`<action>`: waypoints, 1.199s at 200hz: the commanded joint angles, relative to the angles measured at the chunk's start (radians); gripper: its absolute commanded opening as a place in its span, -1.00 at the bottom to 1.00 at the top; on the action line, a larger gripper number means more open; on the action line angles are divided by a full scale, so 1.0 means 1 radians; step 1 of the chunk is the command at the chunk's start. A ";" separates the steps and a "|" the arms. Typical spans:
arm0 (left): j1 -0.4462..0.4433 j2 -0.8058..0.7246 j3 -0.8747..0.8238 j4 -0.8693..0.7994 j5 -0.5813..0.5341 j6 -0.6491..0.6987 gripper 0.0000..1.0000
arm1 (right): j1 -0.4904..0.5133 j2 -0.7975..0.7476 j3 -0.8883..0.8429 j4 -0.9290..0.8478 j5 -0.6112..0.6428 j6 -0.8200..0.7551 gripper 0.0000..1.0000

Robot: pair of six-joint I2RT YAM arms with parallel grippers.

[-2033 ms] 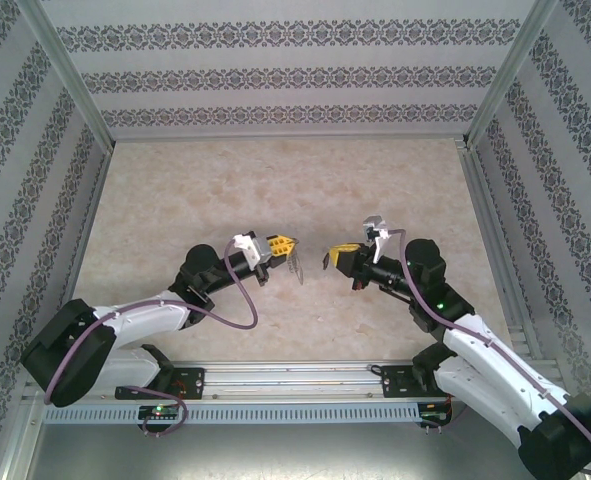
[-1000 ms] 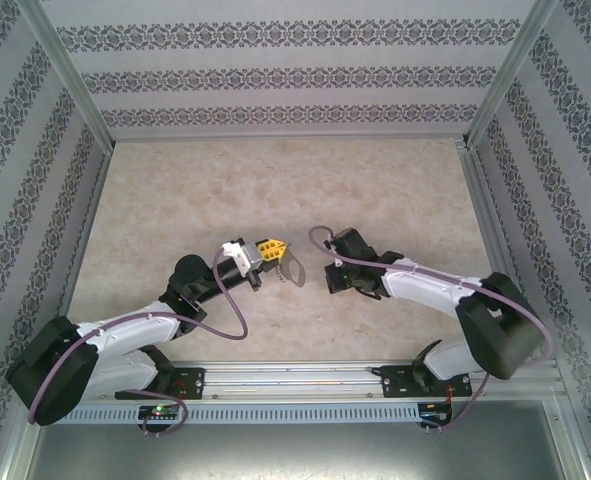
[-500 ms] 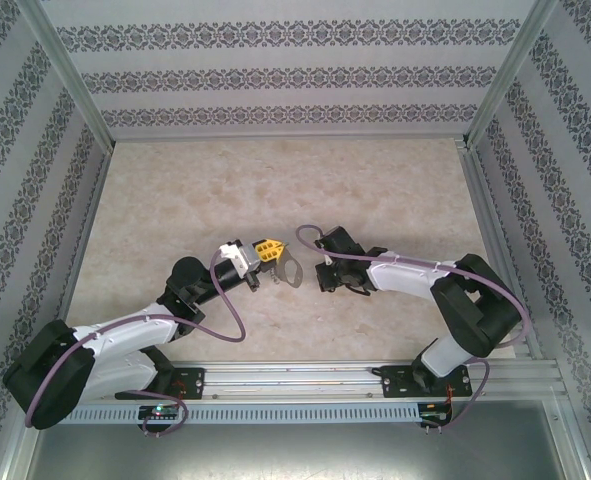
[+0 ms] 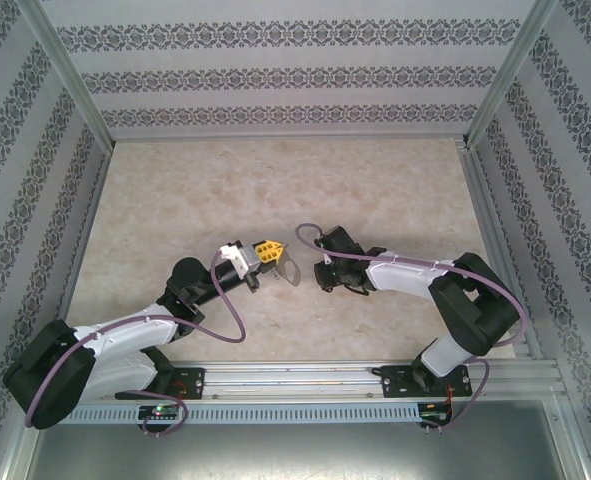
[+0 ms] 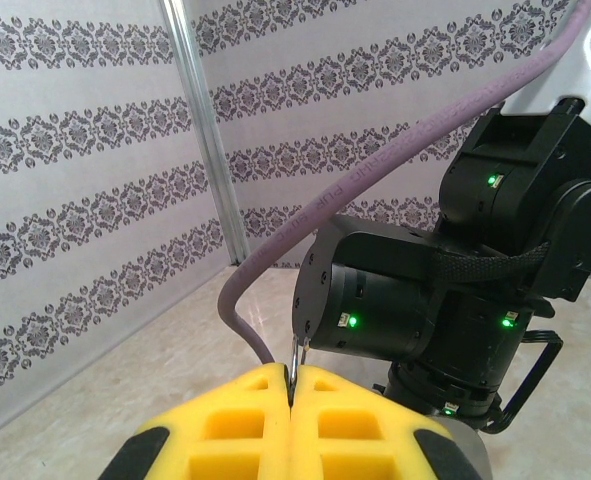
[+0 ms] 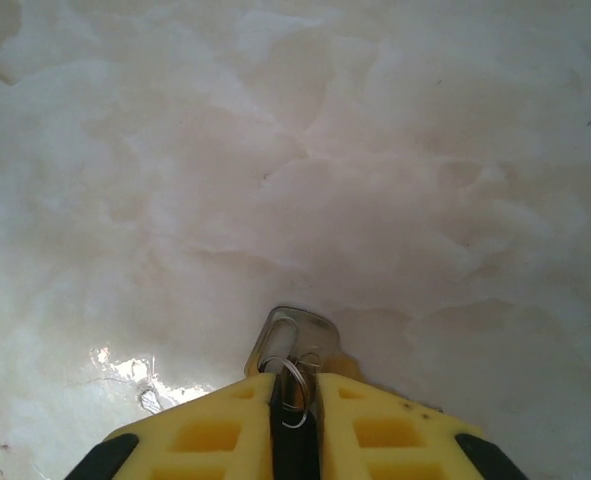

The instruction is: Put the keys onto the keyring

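Grips flat grey D-shaped metal keyring (image 4: 290,268) in fully closed left pincer (image 5: 291,374), pinches tiny black-headed silver key (image 6: 299,336) in near-closed right pincer (image 6: 293,386); threading seemingly unfinished.

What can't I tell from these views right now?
- Right wrist view: the key is mostly buried between the right gripper fingers.
- Left wrist view: the keyring is a sliver in the left gripper; the gripper's own fingers block the rest.
- Top view: whether key is threaded, too small.
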 commanded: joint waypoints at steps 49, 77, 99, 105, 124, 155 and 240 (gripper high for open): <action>-0.016 0.001 -0.007 0.048 -0.007 0.020 -1.00 | 0.012 0.007 0.019 0.034 -0.038 0.018 -0.58; -0.016 0.001 -0.009 0.052 -0.010 0.021 -1.00 | 0.011 0.014 0.019 0.040 -0.045 0.022 -0.58; -0.016 -0.001 -0.011 0.054 -0.011 0.022 -1.00 | 0.012 0.024 0.021 0.043 -0.047 0.023 -0.62; -0.016 -0.001 -0.010 0.054 -0.010 0.023 -1.00 | 0.012 0.027 0.021 0.044 -0.046 0.023 -0.64; -0.016 0.000 -0.010 0.055 -0.013 0.024 -1.00 | 0.012 0.036 0.021 0.045 -0.045 0.025 -0.66; -0.017 -0.002 -0.014 0.055 -0.013 0.025 -1.00 | 0.012 0.038 0.018 0.044 -0.035 0.025 -0.71; -0.016 0.003 -0.009 0.053 -0.009 0.023 -1.00 | -0.008 -0.072 0.000 0.036 -0.039 0.022 -1.00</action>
